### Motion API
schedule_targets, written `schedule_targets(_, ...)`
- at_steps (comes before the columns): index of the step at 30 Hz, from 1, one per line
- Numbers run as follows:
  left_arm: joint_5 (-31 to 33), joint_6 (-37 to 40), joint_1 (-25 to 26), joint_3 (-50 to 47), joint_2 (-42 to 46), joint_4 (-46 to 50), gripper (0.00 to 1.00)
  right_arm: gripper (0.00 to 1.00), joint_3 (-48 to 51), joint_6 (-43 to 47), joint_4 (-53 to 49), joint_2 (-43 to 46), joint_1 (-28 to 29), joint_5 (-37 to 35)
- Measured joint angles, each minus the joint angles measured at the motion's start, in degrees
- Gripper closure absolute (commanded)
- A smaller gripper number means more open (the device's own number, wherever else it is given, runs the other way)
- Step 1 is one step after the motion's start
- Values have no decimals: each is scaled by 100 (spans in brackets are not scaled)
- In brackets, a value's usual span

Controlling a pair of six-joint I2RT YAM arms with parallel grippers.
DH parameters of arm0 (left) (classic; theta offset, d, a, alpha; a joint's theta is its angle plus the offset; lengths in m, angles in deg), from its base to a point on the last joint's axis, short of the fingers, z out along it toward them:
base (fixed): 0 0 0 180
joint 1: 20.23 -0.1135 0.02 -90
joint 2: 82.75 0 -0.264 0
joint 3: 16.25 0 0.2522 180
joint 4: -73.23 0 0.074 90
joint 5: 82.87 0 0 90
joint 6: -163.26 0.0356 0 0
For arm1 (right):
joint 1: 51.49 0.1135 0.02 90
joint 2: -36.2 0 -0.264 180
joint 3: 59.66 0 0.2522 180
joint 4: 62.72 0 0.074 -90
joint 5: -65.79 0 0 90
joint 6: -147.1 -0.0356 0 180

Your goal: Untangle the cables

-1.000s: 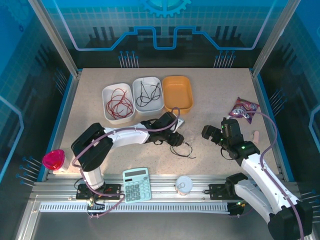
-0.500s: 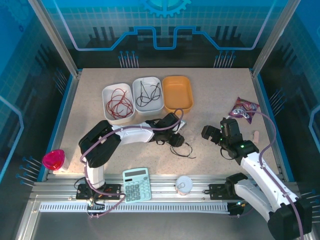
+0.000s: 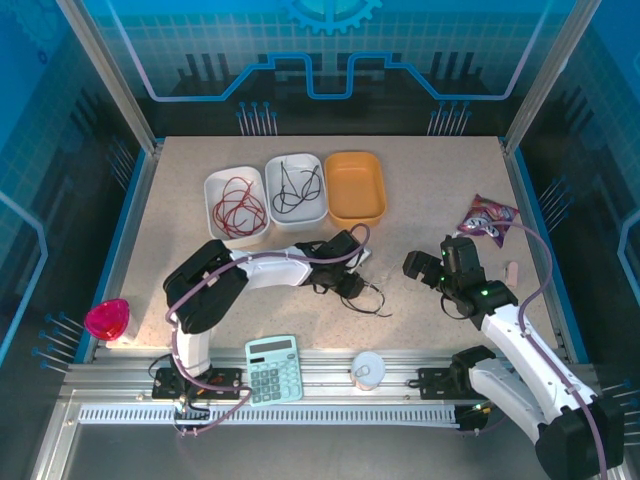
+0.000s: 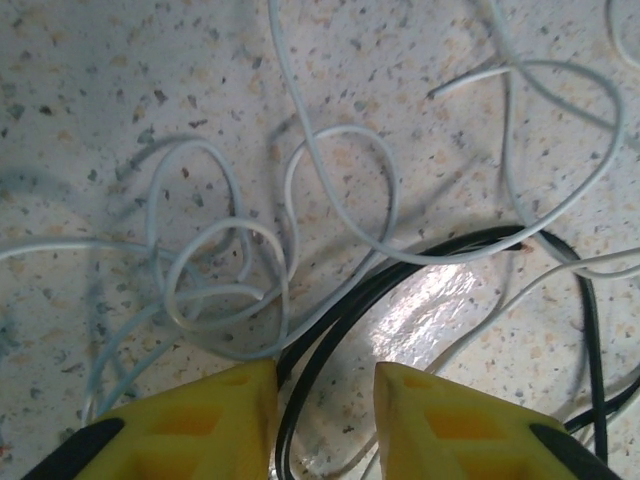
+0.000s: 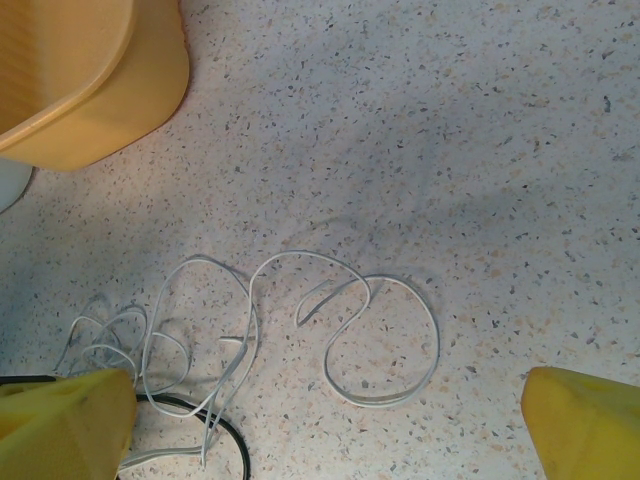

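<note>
The left gripper (image 4: 325, 385) hangs low over the tangle, and its yellow fingers stand only a narrow way apart. Between them runs the black cable (image 4: 440, 262), two strands side by side, but the pads do not press on it, so nothing is held yet. Just ahead of the fingertips and to their left lie the white cables (image 4: 330, 175), looped over each other and crossing the black one. I think the gripper is set here because the black cable is the easiest to catch alone, and drawing it out would free the white loops.

The right gripper (image 5: 325, 415) has its fingers wide and is empty. More white loops lie just ahead of it on the table (image 5: 480, 120), and the orange tray (image 5: 90, 80) is further ahead, to its left. Beyond the left gripper, one white tray (image 3: 235, 172) holds red cables (image 3: 238, 210) and the next tray (image 3: 295, 157) holds other black cables (image 3: 297, 190). So the sorting seems to go by colour, and the orange tray is probably for the white ones.
</note>
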Motion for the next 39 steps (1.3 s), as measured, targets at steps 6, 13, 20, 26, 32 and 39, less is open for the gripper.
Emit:
schedule_targets(6, 179, 4, 83, 66, -2, 81, 78, 0, 0, -2, 2, 13, 0, -2)
schedule_targets(13, 302, 0, 96, 66, 125, 216, 89, 0, 0, -24, 2, 35, 0, 0)
schedule_targets(20, 439, -4, 101, 70, 702, 282, 100, 0, 4, -44, 4, 35, 0, 0)
schedule_targets(26, 498, -17, 101, 76, 780, 334, 100, 0, 7, -44, 4, 35, 0, 2)
schedule_targets(32, 595, -9, 101, 74, 1082, 380, 100, 0, 11, -37, 68, 35, 0, 136)
schedule_targets(39, 778, 24, 103, 9, 1609, 68, 100, 0, 22, -13, 376, 28, 0, 468)
